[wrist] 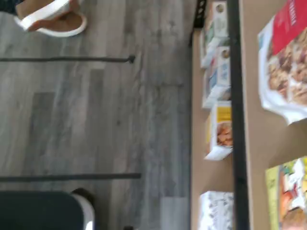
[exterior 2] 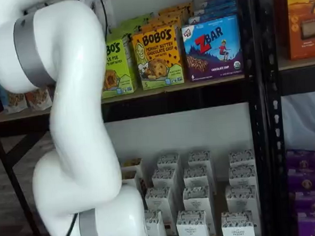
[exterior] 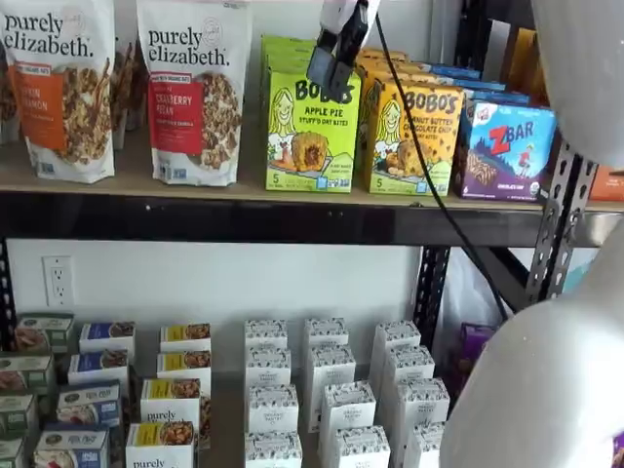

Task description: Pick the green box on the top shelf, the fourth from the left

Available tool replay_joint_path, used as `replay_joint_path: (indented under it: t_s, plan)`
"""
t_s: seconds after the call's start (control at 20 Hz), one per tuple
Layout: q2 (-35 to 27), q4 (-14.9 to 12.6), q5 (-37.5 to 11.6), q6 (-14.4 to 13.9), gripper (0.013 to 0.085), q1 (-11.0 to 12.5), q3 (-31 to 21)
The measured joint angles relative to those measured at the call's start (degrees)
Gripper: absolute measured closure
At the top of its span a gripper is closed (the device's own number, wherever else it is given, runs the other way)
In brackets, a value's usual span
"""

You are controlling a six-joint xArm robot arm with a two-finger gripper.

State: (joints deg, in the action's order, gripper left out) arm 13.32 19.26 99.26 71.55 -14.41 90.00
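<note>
A: Shelf view: your pincer [exterior: 330,66] hangs just above the green box [exterior: 310,129], near the top shelf [exterior: 195,190] front edge.
B: Open or closed?
A: You cannot tell; it shows side-on.

grey plank floor [wrist: 96,110] | black shelf beam [wrist: 236,120] | small boxes [wrist: 218,132]

"BOBO'S APPLE PIE" on the green box [exterior: 310,132], "PEANUT BUTTER CHOCOLATE CHIP" on the yellow box [exterior: 414,138] beside it, "ZBAR" on the blue box [exterior: 505,148], "purely elizabeth." on the bags [exterior: 193,88]
</note>
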Motion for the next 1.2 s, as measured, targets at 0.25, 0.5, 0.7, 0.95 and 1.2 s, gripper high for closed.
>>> replay_joint_path:
  t_s: [0.25, 0.5, 0.7, 0.95, 1.2]
  plan:
    - [1.02, 1.13, -4.46, 0.25, 0.013, 0.32, -1.27]
    - [0.82, 1.46, -7.26, 0.8, 0.013, 0.88, -1.39]
    - [-0.41, 1.87, -8.22, 1.53, 0.013, 1.67, -0.37]
    - [-2.59, 2.55, -8.58, 2.34, 0.013, 2.63, 1.87]
    - [-4.88, 2.23, -8.66, 2.97, 0.013, 3.17, 3.95]
